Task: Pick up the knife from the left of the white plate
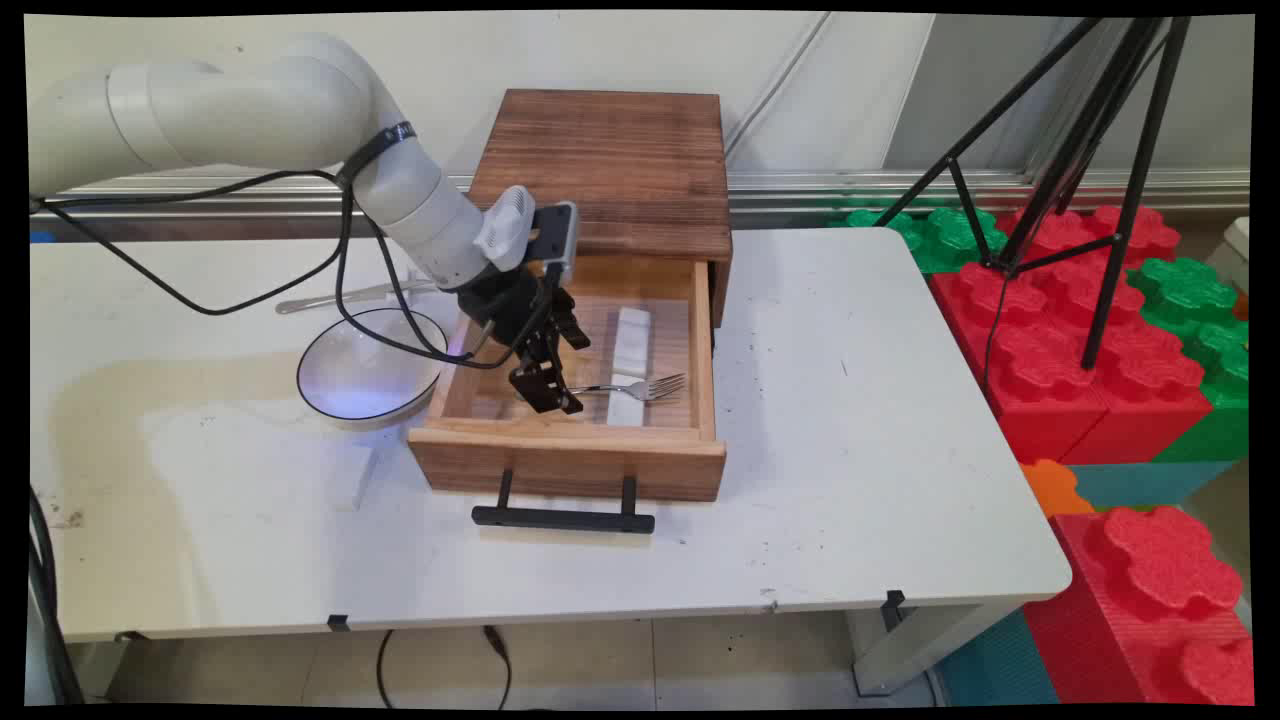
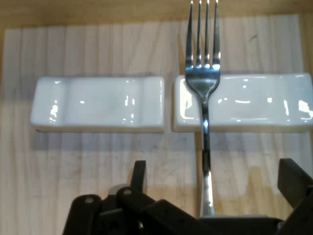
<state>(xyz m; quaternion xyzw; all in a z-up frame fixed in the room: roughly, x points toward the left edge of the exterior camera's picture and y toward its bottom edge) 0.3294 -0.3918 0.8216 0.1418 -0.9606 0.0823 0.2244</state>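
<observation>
Steel fork [image 2: 204, 98] lies in the open wooden drawer [image 1: 570, 450], its neck across 1 of 2 glossy white rectangular rests [image 2: 243, 103].
The black gripper [image 1: 548, 388] hangs spread above the fork's handle; a black-rimmed bowl [image 1: 368, 373] sits left of the drawer on the white table [image 1: 850, 450].
</observation>
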